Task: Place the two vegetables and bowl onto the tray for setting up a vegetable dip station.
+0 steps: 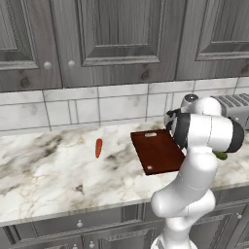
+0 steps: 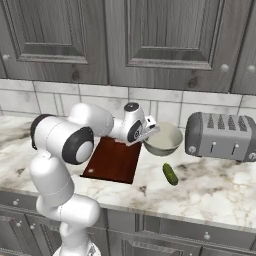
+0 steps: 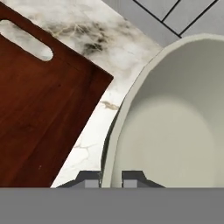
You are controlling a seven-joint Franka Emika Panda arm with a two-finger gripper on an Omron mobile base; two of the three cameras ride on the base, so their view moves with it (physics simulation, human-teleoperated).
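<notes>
Tray (image 3: 39, 109) dark polished wood; bowl (image 3: 175, 131) smooth matt ceramic; counter (image 1: 44, 165) glossy veined marble.

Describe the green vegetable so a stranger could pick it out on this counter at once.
Find the grey metal toaster at the right of the marbled counter. In front of it and slightly left, a small dark green cucumber-like piece lies on bare marble, below the round pale bowl. It is the only green thing; the other vegetable is orange-red.

Even, soft rendered light; faint shadows under the toaster (image 2: 220, 136) beside it; no glare; hand view slightly blurred, textures coarse
</notes>
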